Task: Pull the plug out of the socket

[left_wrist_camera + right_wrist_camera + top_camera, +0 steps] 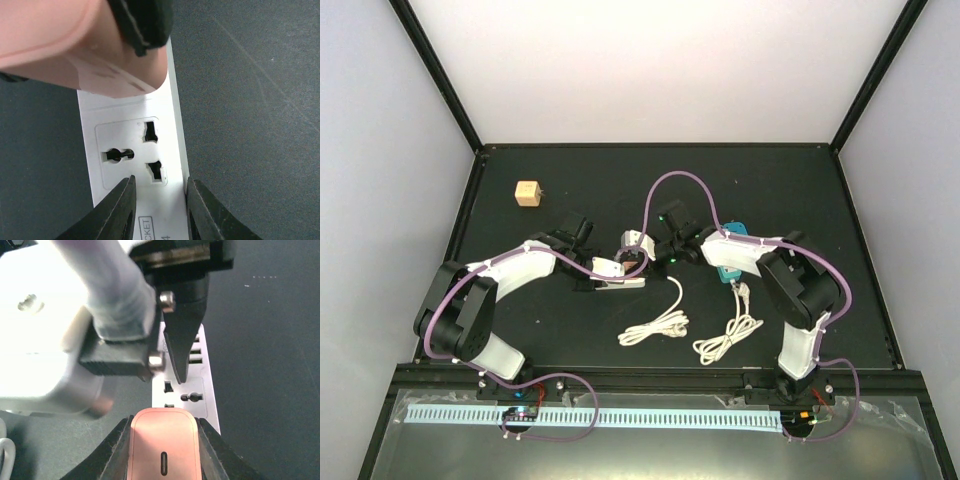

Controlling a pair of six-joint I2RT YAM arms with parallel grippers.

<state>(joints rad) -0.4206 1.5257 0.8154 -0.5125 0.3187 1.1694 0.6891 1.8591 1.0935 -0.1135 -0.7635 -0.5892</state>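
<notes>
1 socket strip (132,150), left gripper (161,181) open above it | 1 pink plug (162,455), right gripper (162,432) clamping it | 2 white cables (655,325) | 1 wooden cube (527,193)

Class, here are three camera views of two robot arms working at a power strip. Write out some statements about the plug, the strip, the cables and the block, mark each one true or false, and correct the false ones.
1. The right gripper is closed on the pink plug. True.
2. The left gripper hangs open above the white power strip. True.
3. The socket nearest the left gripper's fingers is empty. True.
4. The wooden block lies between the two coiled white cables. False: it sits apart, farther back and to the left of both.
</notes>
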